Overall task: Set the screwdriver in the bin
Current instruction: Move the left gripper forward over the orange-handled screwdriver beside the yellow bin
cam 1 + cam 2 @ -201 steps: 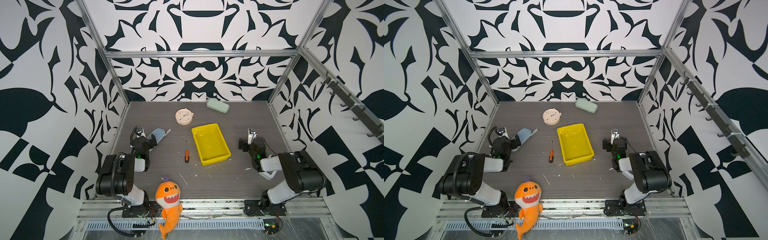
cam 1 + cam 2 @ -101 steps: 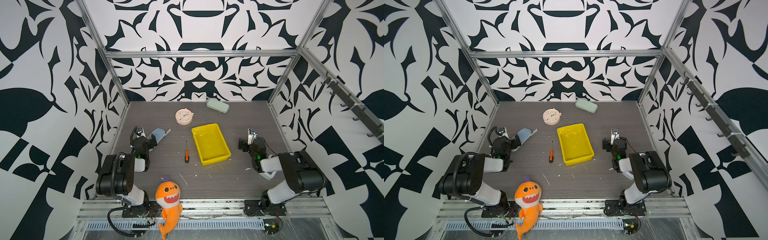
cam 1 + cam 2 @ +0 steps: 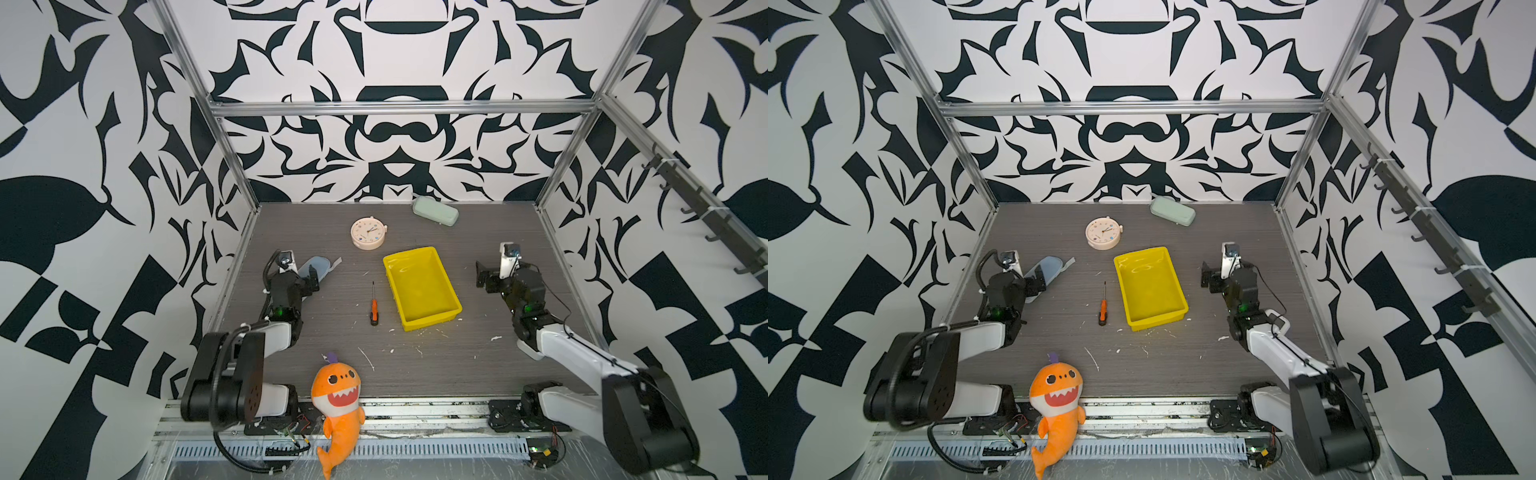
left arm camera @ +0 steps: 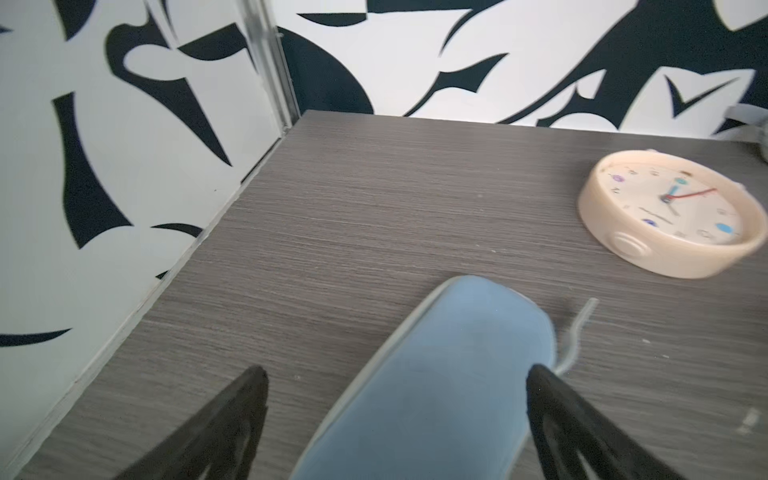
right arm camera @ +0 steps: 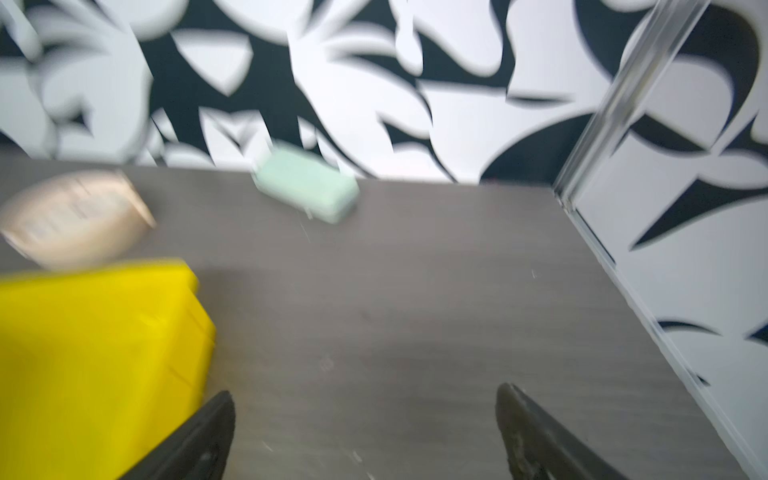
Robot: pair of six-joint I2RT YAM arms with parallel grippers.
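The screwdriver (image 3: 374, 309) (image 3: 1102, 309), with an orange handle and a thin dark shaft, lies flat on the grey table just left of the bin, tip toward the back. The yellow bin (image 3: 419, 286) (image 3: 1150, 286) stands empty at mid-table; its corner shows blurred in the right wrist view (image 5: 95, 353). My left gripper (image 3: 305, 279) (image 3: 1032, 282) (image 4: 397, 374) is open, left of the screwdriver and well apart from it, holding nothing. Open too, my right gripper (image 3: 490, 276) (image 3: 1210, 276) (image 5: 365, 395) hangs right of the bin over bare table. Neither wrist view shows the screwdriver.
A blue pouch (image 3: 316, 265) (image 4: 436, 395) lies under the left gripper's open fingers. A cream clock (image 3: 368, 233) (image 4: 673, 216) and a pale green case (image 3: 435, 210) (image 5: 307, 189) lie toward the back wall. An orange shark plush (image 3: 336, 395) sits at the front edge. Patterned walls close three sides.
In the last half second the right arm's elbow has swung far toward the front right, and the left arm's elbow has shifted slightly frontward. Screwdriver and bin have not moved.
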